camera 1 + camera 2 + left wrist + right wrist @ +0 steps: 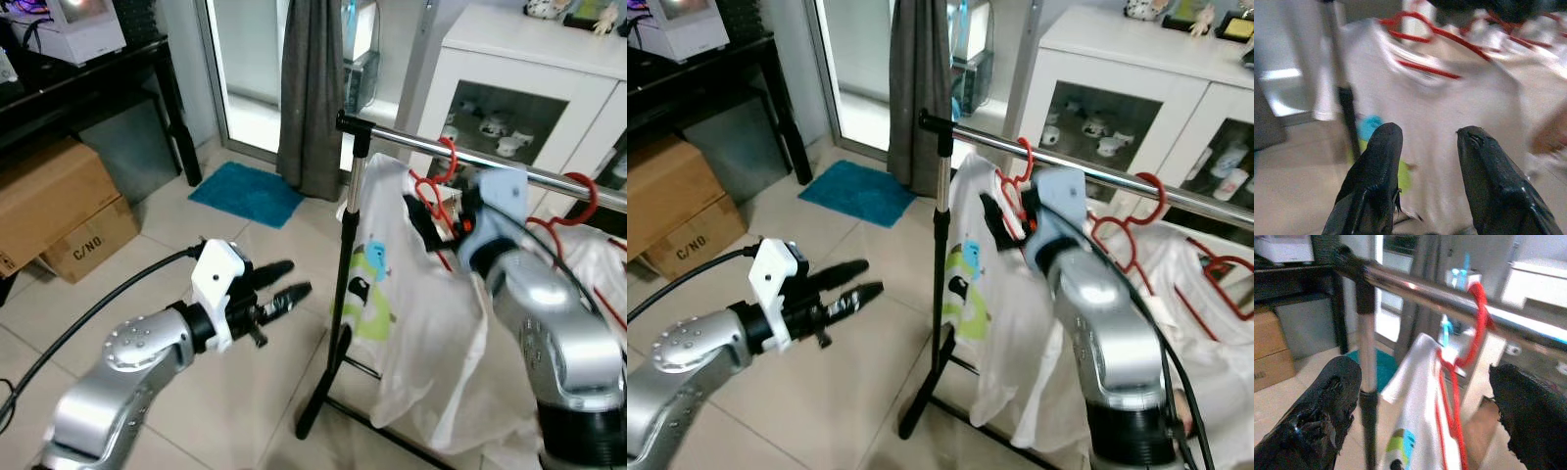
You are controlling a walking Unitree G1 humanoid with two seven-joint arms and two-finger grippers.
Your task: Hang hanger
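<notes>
Red hanger (1469,333) | hooked on rail (1415,286) | carries white shirt (411,323)

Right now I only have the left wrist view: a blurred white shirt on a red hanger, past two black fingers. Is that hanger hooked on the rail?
Observer: Yes. The right wrist view shows the red hanger hooked over the chrome rail.
Operator: Where is the right pincer?
Observer: The right pincer is up at that hanger, just below the rail. It is open, with one finger on either side of the hanger.
Operator: Anything else on the rail?
Observer: A second red hanger hangs farther along, to the robot's right.
</notes>
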